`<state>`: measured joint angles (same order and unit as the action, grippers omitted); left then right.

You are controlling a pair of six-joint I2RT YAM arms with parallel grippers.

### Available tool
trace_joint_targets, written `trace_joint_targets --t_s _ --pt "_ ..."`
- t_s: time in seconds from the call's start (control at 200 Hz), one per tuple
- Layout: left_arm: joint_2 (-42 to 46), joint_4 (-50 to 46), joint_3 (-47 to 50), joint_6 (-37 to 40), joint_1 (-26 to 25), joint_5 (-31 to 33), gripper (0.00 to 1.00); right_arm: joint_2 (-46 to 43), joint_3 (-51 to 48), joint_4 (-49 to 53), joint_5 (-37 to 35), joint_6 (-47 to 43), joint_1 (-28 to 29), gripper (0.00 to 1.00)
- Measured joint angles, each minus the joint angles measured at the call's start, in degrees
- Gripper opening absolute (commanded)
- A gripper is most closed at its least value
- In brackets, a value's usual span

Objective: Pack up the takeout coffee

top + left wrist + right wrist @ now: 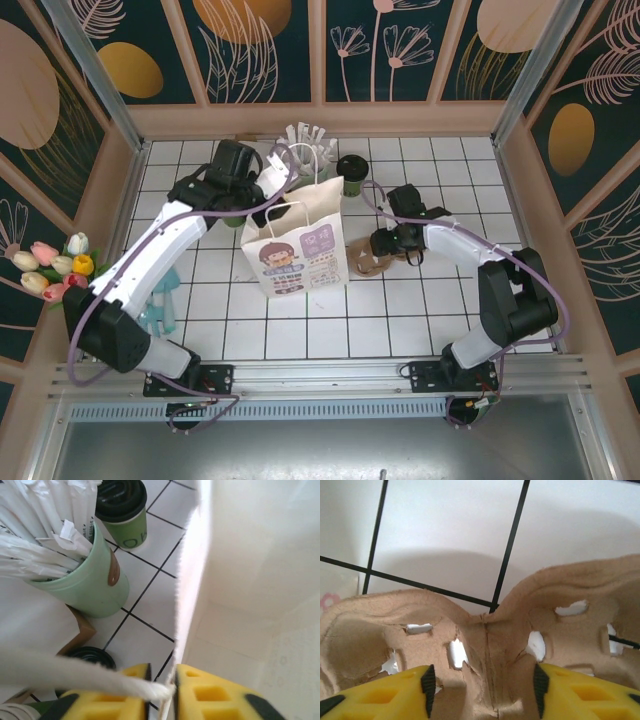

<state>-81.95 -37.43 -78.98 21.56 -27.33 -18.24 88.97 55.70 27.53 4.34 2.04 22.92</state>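
**Desk:** Why is the left end effector (162, 690) up at the rim of the paper bag (297, 250)?

**Photographer:** It is pinched closed on the bag's top edge together with a white rope handle (75, 672). That hold looks meant to keep the mouth up and open so something can go in. The bag stands upright in the middle of the tiled counter (400, 310).

**Desk:** And the takeout coffee (352, 170)?

**Photographer:** It is not packed yet. The cup stands lidded on the far part of the counter, just beyond the bag's far right corner and right of the pale-green straw holder (92, 580).

**Desk:** What is the right arm doing?

**Photographer:** The right end effector (482, 692) sits low over the brown pulp cup carrier (485, 625), right of the bag. Its yellow fingers stand apart on either side of the carrier's middle ridge, with no clear grip on it. It seems lined up to take the carrier by that ridge.

**Desk:** Is there any lettering to quote?

**Photographer:** Very little. The bag's near face carries a cartoon child and a lilac panel, but the text is too small to read. The cup's green wall shows dark letters cut off by the angle, so they cannot be read with certainty.
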Motion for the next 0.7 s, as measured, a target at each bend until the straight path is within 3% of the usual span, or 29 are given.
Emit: trace_joint_targets --t_s 0.07,0.315,0.5,0.701 --pt "2.40 0.92 1.31 -3.43 0.00 0.02 0.01 0.00 0.70 -0.33 0.02 1.31 0.00 0.65" --pt "5.62 2.93 2.82 -21.51 0.00 0.90 0.02 1.51 0.90 -0.83 -0.02 0.81 -0.13 0.70" --pt "5.57 2.60 3.26 -32.24 0.00 0.52 0.06 4.68 2.51 0.55 -1.97 2.34 -1.53 0.73" --pt "5.55 2.47 4.68 -35.95 0.00 -0.87 0.14 8.46 4.26 1.75 -4.35 7.54 -1.77 0.72"
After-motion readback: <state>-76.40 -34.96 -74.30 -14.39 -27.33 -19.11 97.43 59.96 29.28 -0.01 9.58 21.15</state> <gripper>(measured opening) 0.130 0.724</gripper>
